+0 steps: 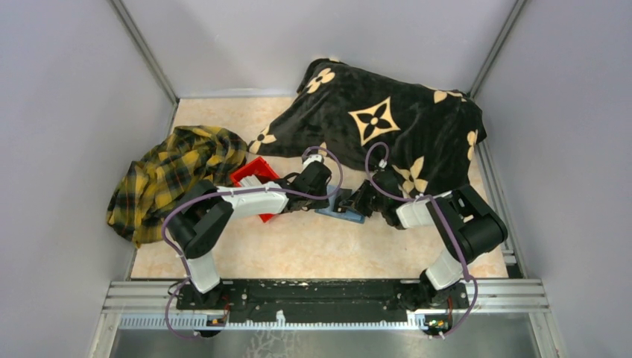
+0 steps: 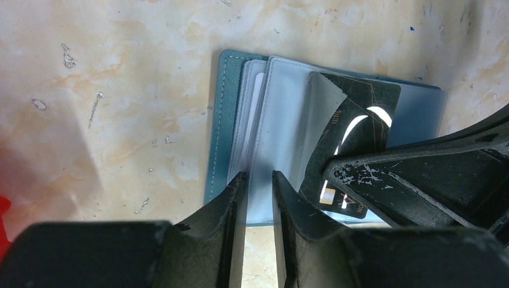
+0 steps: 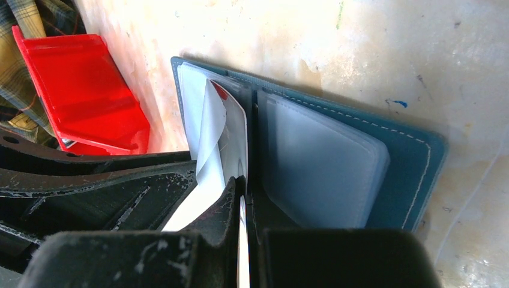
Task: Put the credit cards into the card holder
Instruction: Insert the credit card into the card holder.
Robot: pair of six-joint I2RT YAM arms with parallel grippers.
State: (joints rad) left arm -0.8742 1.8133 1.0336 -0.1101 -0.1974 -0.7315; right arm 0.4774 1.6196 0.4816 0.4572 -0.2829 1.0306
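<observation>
The teal card holder (image 1: 344,212) lies open on the table between both arms, its clear sleeves (image 3: 318,162) showing. My right gripper (image 3: 245,183) is shut on a credit card (image 3: 233,135), held on edge at the holder's middle fold. The card's face is white in the right wrist view and dark (image 2: 360,123) in the left wrist view. A clear sleeve leaf (image 3: 207,135) curls against the card. My left gripper (image 2: 259,175) hovers over the holder's near edge (image 2: 217,138) with a narrow gap between its fingers and nothing in it.
A red plastic bin (image 1: 253,179) stands just left of the holder, under the left arm. A yellow plaid cloth (image 1: 171,179) lies at the far left. A black blanket with tan flowers (image 1: 387,123) covers the back right. Grey walls enclose the table.
</observation>
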